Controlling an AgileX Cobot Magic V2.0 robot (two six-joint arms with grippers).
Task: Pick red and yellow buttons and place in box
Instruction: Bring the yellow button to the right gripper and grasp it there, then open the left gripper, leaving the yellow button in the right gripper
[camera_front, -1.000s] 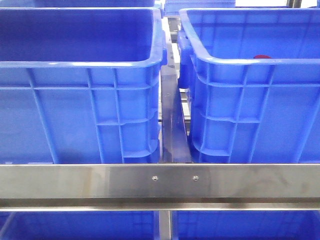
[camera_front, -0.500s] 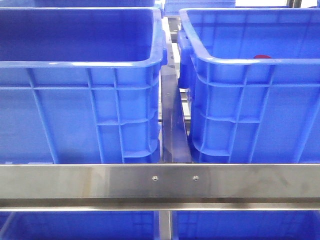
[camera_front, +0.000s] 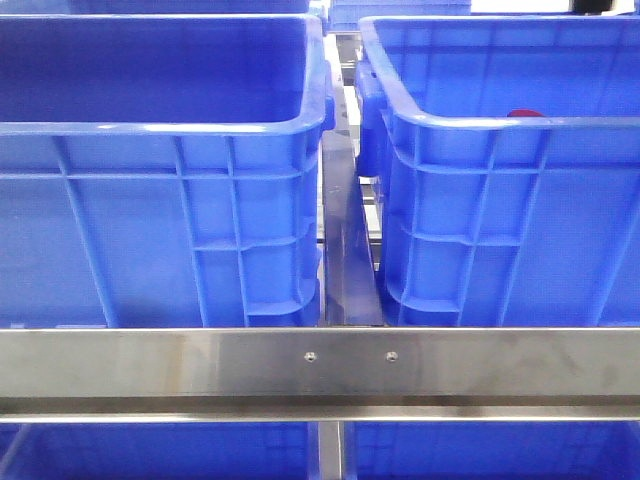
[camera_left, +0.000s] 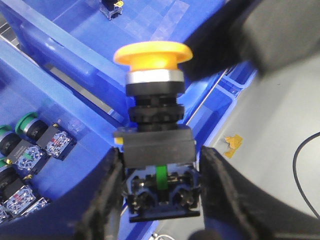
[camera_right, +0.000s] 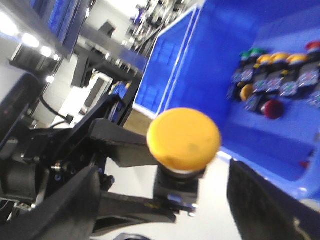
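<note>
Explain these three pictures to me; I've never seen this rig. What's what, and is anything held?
This is a robot with two arms. Each arm ends in a two-fingered hand with a camera beside it. The front view looks over a steel rail at the left crate and the right crate; only a dark bit of an arm shows at the top right edge. The left wrist view shows the left hand clamped on the black base of a yellow button. The right wrist view looks between the open fingers of the right hand at that button, with more buttons in a crate behind.
</note>
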